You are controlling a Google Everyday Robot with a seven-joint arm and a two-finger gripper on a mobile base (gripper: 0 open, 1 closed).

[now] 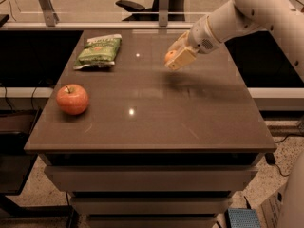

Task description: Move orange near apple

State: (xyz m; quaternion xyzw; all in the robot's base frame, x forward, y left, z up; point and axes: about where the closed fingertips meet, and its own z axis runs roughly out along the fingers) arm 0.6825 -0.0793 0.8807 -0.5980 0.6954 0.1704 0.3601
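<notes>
Upper centre of the frame, my hand is closed around the orange, above the surface. The apple sits well apart at middle left, below a green bag.

Above the brown table, the cream gripper clasps the orange; apple red-orange, bag green.

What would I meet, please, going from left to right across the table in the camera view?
In order: apple → green bag → gripper, raised above the far right part of the table, its jaws shut on the orange.
</notes>
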